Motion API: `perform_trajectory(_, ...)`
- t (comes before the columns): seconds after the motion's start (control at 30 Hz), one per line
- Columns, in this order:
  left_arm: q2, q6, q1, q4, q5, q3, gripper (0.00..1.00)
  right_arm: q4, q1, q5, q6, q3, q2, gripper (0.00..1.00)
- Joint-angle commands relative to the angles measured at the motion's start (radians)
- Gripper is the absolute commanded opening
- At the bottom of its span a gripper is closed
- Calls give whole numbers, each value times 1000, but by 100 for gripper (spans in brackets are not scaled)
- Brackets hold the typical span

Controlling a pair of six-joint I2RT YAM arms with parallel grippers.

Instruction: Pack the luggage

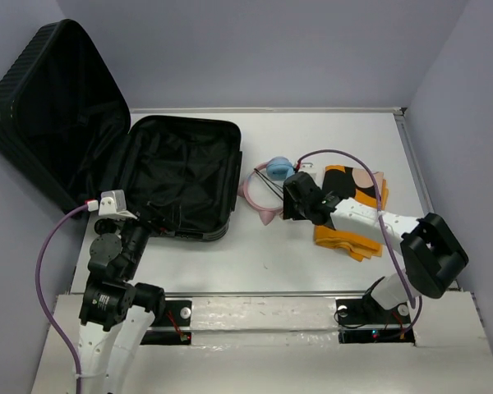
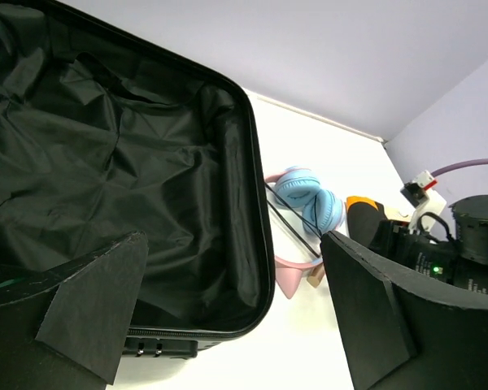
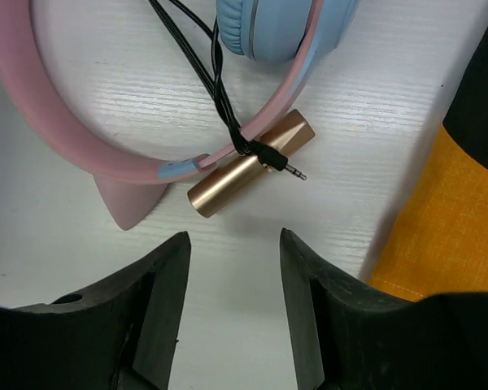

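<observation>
The luggage (image 1: 232, 176) lies open at the left, its black lining bare (image 2: 106, 146) and its ribbed lid (image 1: 45, 90) leaning against the wall. Right of it lie pink and blue headphones (image 1: 271, 176) with a black cable (image 3: 207, 73). A small gold tube (image 3: 248, 162) rests against the headband. My right gripper (image 3: 234, 237) hovers open just short of the tube, nothing between its fingers. My left gripper (image 2: 232, 244) stands wide open over the luggage's near side, holding nothing.
A folded orange and black cloth (image 1: 353, 213) lies right of the headphones, under the right arm, and shows at the right edge of the right wrist view (image 3: 447, 219). Walls close the table at the back and both sides.
</observation>
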Motion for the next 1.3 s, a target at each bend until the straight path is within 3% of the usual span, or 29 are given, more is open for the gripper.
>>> perform_trajectory(0.0, 10, 15, 3, 55, 22, 19, 99, 45, -18, 12, 33, 27, 47, 54)
perform_trajectory(0.37, 16, 17, 3, 55, 31, 17, 99, 88, -27, 56, 119, 77, 206, 53)
perform_trajectory(0.67, 22, 17, 4, 58, 39, 17, 99, 124, -27, 25, 125, 13, 119, 50)
perform_trajectory(0.87, 30, 17, 3, 59, 45, 16, 99, 81, -36, 65, 69, 16, 10, 70)
perform_trajectory(1.13, 22, 15, 3, 56, 37, 17, 99, 74, -147, 58, 20, 171, 139, 72)
perform_trajectory(1.27, 22, 17, 3, 55, 40, 17, 99, 70, -177, 47, 24, 254, 238, 67)
